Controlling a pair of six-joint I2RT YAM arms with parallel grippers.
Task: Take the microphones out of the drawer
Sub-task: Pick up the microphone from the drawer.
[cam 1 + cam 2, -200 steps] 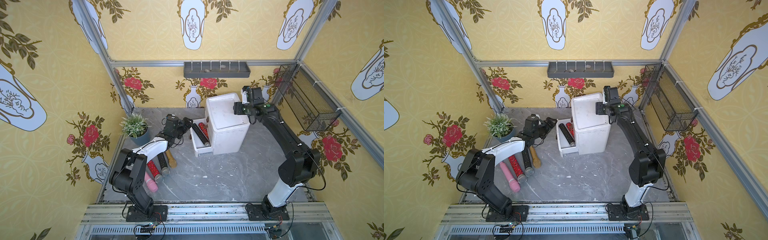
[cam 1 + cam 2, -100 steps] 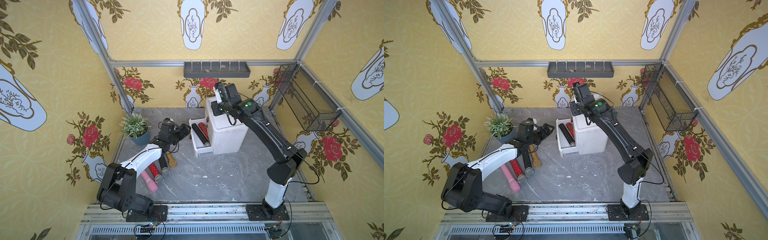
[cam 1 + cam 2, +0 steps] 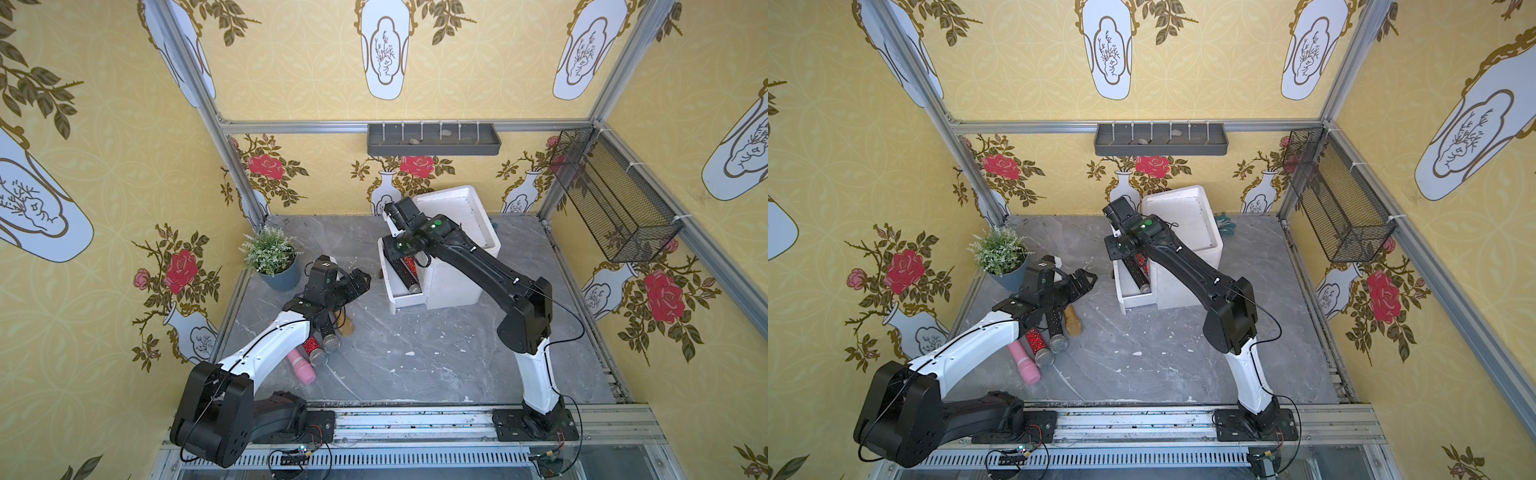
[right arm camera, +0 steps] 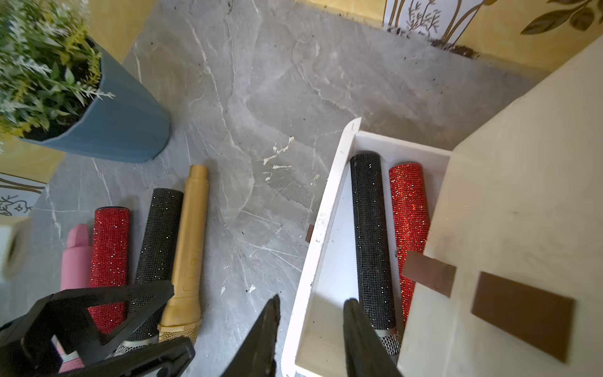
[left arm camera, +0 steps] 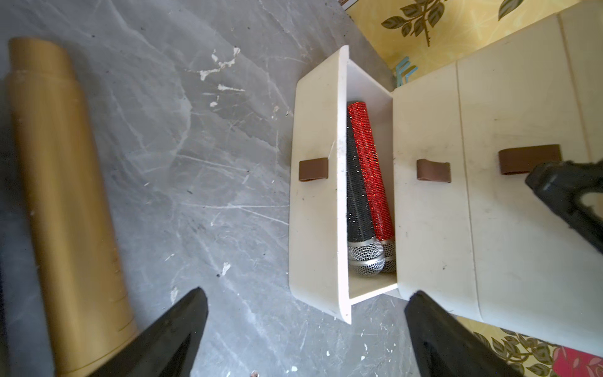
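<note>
**Target location.** The drawer (image 4: 328,196), lowest in the cabinet (image 3: 453,216), stands pulled out. Two microphones lie inside it, side by side: the black mic (image 4: 370,228) next to the front wall, and the red mic (image 4: 409,212) behind it, partly under the cabinet body.

**Axis.** Both mics lie parallel to the front wall. Their mesh heads point toward the robot's bases.

**Right end effector** (image 4: 313,302). It hangs over the drawer near the head end. The jaws are narrowed but still gapped and hold nothing. In the right wrist view, one finger appears outside the front wall. The other appears inside, just beside the black mic. The wall, not a mic, therefore lies between them. To take the black mic, the jaws would likely have to shift inward, across its long axis.

**Left end effector** (image 5: 306,292). The jaws are wide and empty. It sits over the table (image 3: 415,353), facing the drawer and well apart from it. The right arm is the nearer one.
</note>
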